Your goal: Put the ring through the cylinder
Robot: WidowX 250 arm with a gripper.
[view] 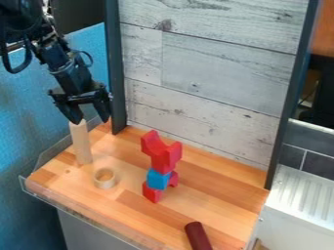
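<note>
Gripper hangs at upper left, jaws released and spread, near the top of the upright cylinder; we see the ring near the cylinder's base.

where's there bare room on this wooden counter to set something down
One bare patch lies between the block stack and the right-hand dark post; another, in front, between the ring and the maroon cylinder. It's crowded at left: pincer by the upright wooden peg, ring close in front.
</note>
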